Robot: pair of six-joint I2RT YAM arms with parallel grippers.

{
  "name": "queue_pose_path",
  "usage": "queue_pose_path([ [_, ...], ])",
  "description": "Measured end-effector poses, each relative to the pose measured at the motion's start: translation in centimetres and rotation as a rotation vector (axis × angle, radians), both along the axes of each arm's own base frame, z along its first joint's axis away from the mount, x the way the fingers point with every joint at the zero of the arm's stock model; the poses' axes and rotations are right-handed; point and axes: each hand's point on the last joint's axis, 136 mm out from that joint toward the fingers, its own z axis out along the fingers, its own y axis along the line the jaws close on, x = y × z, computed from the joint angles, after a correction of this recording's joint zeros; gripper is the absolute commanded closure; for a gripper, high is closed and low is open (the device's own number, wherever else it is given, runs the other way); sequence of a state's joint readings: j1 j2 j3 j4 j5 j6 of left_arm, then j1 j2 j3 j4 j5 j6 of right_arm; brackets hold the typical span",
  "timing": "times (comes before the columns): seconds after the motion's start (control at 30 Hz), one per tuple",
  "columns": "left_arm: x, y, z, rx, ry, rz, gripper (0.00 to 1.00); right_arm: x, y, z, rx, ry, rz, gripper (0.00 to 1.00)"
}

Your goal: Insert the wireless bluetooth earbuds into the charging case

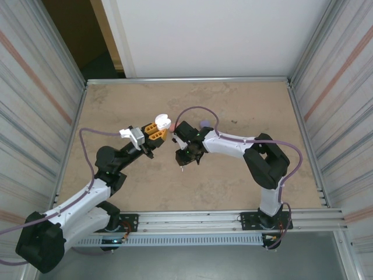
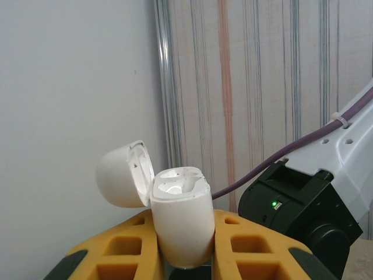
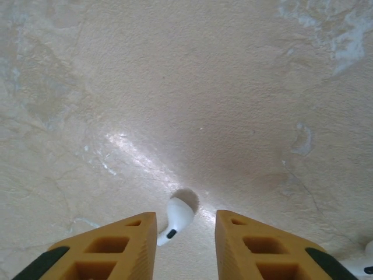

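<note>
White earbud (image 3: 179,211) lies on the tabletop (image 3: 192,87), in the gap between the right pincer's (image 3: 185,219) two yellow fingers (image 3: 113,245). Head points away from the wrist camera, stem points back toward it. The stem end sits right at the inner edge of the left-hand finger; can't tell if they touch. The head is clear of the other finger. Right pincer is released: jaws apart, nothing gripped. A second white earbud (image 3: 366,261) pokes in at the bottom right corner of that view, also on the tabletop, outside the fingers.

Case (image 2: 179,219) is white and pebble-shaped, standing upright, clenched at its lower half in the left pincer (image 2: 183,245). Lid (image 2: 121,175) is flipped open, hinged back to the left in the wrist view. The top wells are exposed. There's something pale in one of them; can't tell if it's an earbud.

Relative to the case, from the top camera:
- The left pincer is directly behind it, on the left-arm side.
- The right pincer is just right of it and a bit nearer the arm bases, pointed down at the tabletop.
- The first earbud is under that pincer, so right of the case.
- A small purple thing (image 1: 204,123) is right of the case, partly hidden by the right arm.
</note>
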State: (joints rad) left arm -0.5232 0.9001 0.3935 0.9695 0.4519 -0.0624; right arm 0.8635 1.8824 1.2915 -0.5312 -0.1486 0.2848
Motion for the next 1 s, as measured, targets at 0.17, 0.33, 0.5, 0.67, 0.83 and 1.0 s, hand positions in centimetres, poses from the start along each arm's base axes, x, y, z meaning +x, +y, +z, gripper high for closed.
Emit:
queue_pose_path([
  [0.17, 0.0, 0.0, 0.0, 0.0, 0.0, 0.0, 1.0, -0.4, 0.2, -0.7, -0.005, 0.021, 0.008, 0.65],
  [0.33, 0.0, 0.0, 0.0, 0.0, 0.0, 0.0, 1.0, -0.9, 0.2, -2.4, -0.037, 0.05, 0.016, 0.68],
  [0.5, 0.0, 0.0, 0.0, 0.0, 0.0, 0.0, 1.0, -1.1, 0.4, -2.9, -0.049, 0.059, 0.022, 0.71],
  [0.67, 0.0, 0.0, 0.0, 0.0, 0.0, 0.0, 1.0, -1.0, 0.5, -3.0, -0.053, 0.062, 0.023, 0.73],
  [0.83, 0.0, 0.0, 0.0, 0.0, 0.0, 0.0, 1.0, -1.1, 0.5, -3.0, -0.059, 0.063, 0.023, 0.74],
  [1.0, 0.0, 0.0, 0.0, 0.0, 0.0, 0.0, 1.0, -1.2, 0.4, -3.0, -0.067, 0.062, 0.026, 0.77],
])
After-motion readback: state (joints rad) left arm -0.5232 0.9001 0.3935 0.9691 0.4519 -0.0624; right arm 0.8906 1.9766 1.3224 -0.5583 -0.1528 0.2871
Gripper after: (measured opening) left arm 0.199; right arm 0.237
